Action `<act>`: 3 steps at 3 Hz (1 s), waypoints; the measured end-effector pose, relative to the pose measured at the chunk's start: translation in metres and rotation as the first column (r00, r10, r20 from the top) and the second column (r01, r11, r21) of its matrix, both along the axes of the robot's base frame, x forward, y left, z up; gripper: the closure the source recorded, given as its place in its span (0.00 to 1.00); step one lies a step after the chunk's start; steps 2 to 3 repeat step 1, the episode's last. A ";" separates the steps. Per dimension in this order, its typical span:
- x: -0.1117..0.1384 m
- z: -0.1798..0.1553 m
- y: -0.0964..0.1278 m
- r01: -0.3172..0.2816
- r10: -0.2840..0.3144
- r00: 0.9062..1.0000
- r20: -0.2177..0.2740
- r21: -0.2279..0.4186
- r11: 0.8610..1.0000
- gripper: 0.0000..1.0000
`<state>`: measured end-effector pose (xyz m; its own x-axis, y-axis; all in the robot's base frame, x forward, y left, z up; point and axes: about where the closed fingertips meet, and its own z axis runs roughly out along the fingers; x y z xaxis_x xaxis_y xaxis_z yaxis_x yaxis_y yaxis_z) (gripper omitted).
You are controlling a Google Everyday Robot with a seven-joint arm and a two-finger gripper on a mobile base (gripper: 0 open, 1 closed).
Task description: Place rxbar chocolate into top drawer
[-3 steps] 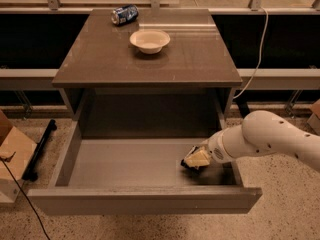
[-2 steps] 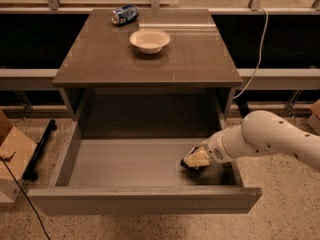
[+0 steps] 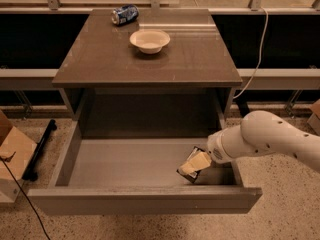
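The top drawer (image 3: 125, 163) is pulled wide open below the brown-grey cabinet top (image 3: 150, 64). My gripper (image 3: 195, 164) reaches in from the right and sits low over the drawer's front right corner. It is open at the rxbar chocolate (image 3: 185, 173), whose black wrapper shows at the lower left edge and behind the cream fingers (image 3: 197, 161). The bar is tilted and at or close to the drawer floor. I cannot tell whether it touches the floor.
A white bowl (image 3: 149, 40) and a blue soda can (image 3: 124, 14) on its side are on the cabinet top. A cardboard box (image 3: 12, 154) and a black bar (image 3: 40, 146) lie on the floor at left. A white cable (image 3: 256, 54) hangs at right.
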<state>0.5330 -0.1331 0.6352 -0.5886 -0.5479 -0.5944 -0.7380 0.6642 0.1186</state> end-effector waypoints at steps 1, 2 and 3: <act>0.000 0.000 0.000 0.000 0.000 1.000 0.000 0.000 1.000 0.00; 0.000 0.000 0.000 0.000 0.000 1.000 0.000 0.000 1.000 0.00; 0.000 0.000 0.000 0.000 0.000 1.000 0.000 0.000 1.000 0.00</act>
